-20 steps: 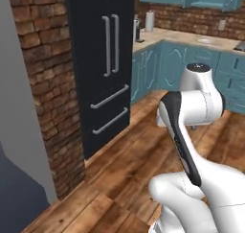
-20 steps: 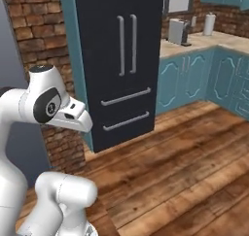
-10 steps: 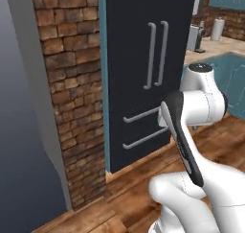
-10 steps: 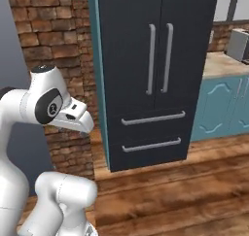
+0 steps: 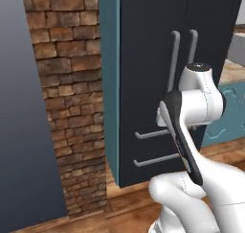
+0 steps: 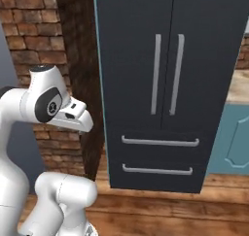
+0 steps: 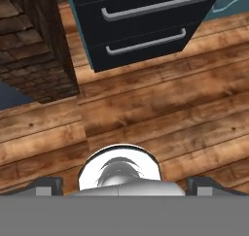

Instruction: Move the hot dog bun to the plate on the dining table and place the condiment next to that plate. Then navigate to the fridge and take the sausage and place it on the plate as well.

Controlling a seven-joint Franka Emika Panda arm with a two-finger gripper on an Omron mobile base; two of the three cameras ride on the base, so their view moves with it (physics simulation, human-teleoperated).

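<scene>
The whole scene is being shifted across both base views as the base is being driven up to the tall black fridge point(image 6: 170, 84), which is now being framed much closer, beside the brick wall point(image 5: 72, 93). Its doors are being kept shut, so the sausage is presumably inside, hidden. The hand point(image 7: 124, 184) is being carried wide open and empty over the wooden floor point(image 7: 146, 113).

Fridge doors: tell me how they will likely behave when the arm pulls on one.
The fridge is tall and both doors are shut, so a door probably feels heavy and stiff at first. The long vertical handles look rigid, smooth and possibly slippery. The gripper stands open, holding nothing.
</scene>
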